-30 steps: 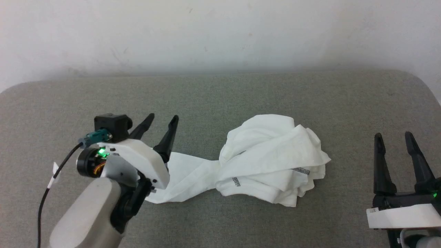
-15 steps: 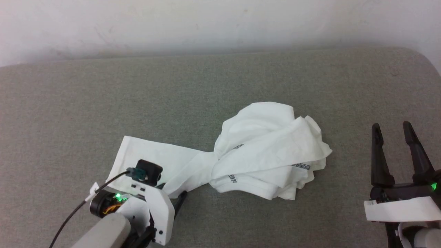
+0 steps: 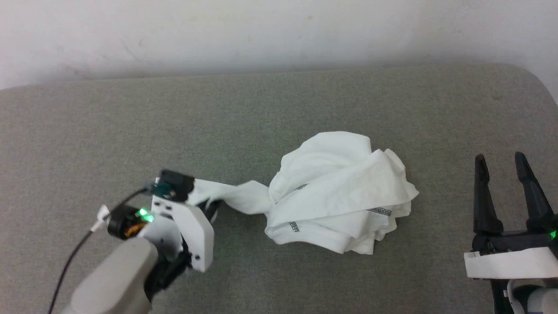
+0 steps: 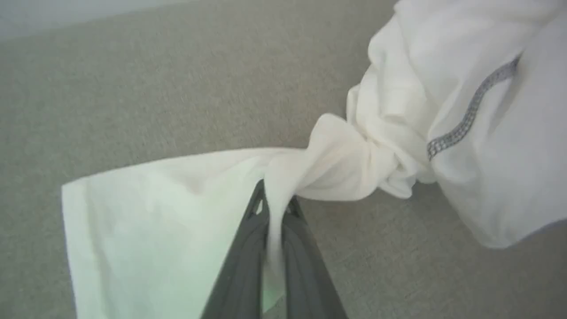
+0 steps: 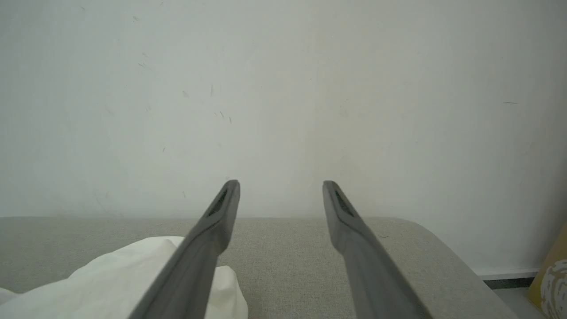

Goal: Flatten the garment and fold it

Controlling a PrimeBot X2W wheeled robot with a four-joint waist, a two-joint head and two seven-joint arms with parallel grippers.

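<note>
1. On the grey padded surface (image 3: 279, 100), right of centre in the head view, the garment (image 3: 340, 187) lies crumpled in a heap. One twisted tail of cloth runs from it toward the robot's left. Dark grey dashed stitching (image 3: 382, 212) shows on the near folds.
2. Left gripper (image 3: 208, 208): pinched tight on the end of that tail. In the left wrist view its fingers (image 4: 243, 252) nearly meet, with a thin fold of white cloth squeezed between them. A flatter flap of the garment (image 4: 146, 212) spreads past the fingers to that view's left. The knot of the twist sits just beyond the tips.
3. Right gripper (image 3: 499, 159): fingers spread wide, holding nothing and touching nothing. It sits near the surface's right side, well apart from the heap. In the right wrist view it points at the wall (image 5: 283, 88), and a corner of the garment (image 5: 110, 283) shows at lower left.
4. Edges and room: the rear edge of the surface meets the wall, and the far right corner is rounded. Bare surface lies on every side of the heap, broadest to the left and behind.
5. Surroundings: a black cable (image 3: 72, 261) trails from the left wrist. A yellowish object (image 5: 553, 283) stands at floor level beyond the surface's right end.
</note>
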